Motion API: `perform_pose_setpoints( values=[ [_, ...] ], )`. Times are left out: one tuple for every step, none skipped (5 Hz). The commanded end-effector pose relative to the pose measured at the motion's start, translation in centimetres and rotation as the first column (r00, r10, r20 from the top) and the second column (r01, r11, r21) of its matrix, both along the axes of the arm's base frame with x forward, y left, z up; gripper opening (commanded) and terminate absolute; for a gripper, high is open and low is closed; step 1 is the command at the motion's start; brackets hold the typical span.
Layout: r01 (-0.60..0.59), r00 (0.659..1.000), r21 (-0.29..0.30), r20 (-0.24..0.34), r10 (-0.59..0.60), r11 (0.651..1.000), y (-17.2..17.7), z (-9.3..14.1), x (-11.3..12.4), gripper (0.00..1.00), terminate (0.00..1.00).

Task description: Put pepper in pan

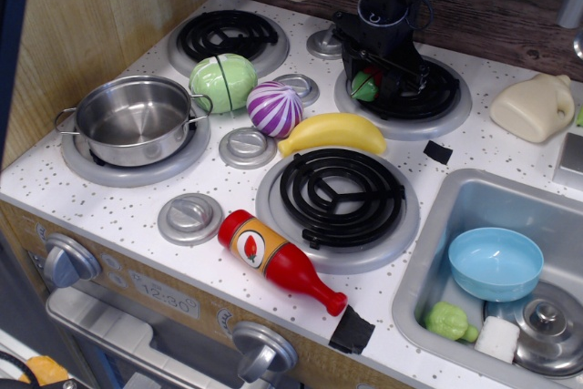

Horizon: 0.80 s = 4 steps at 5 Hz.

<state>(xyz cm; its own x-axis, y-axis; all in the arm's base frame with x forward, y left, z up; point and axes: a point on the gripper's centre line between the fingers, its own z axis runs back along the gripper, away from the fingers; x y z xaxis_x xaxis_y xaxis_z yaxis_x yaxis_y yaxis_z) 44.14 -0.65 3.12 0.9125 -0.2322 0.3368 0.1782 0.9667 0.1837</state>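
Setting: we see a toy kitchen, a white speckled stove top point(137, 211) with four coil burners, a wooden wall on the left, a sink point(428, 252) at the near right.
Pan point(135, 120): it stands empty on the near-left burner, well apart from the pepper.
Between: a green cabbage point(223, 82), purple onion point(274, 108) and banana point(332, 132) lie across the middle; a ketchup bottle point(278, 261) lies nearer us.
Pepper point(366, 86): on the far-right burner point(405, 93), mostly hidden; only the green cap and a bit of red show.
Handling: we judge it light, stiff and slippery plastic; grip across the thick body near the cap.
Gripper point(378, 79): the arm comes down steeply from the far edge, fingers around the pepper; we cannot tell whether they are clamped on it.
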Motion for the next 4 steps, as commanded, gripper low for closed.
perform_pose_setpoints(
  values=[
    [-0.064, 0.998, 0.080, 0.008, 0.063, 0.995, 0.8, 6.5, -1.6, 0.00, 0.00],
    [-0.076, 0.996, 0.139, -0.037, 0.082, 0.987, 2.9, 8.7, -4.0, 0.00, 0.00],
    [-0.103, 0.990, 0.170, -0.081, 0.118, 0.980, 5.1, 9.9, -7.1, 0.00, 0.00],
    [-0.136, 0.978, 0.238, -0.125, 0.169, 0.962, 7.2, 10.7, -10.4, 0.00, 0.00]
  ],
)
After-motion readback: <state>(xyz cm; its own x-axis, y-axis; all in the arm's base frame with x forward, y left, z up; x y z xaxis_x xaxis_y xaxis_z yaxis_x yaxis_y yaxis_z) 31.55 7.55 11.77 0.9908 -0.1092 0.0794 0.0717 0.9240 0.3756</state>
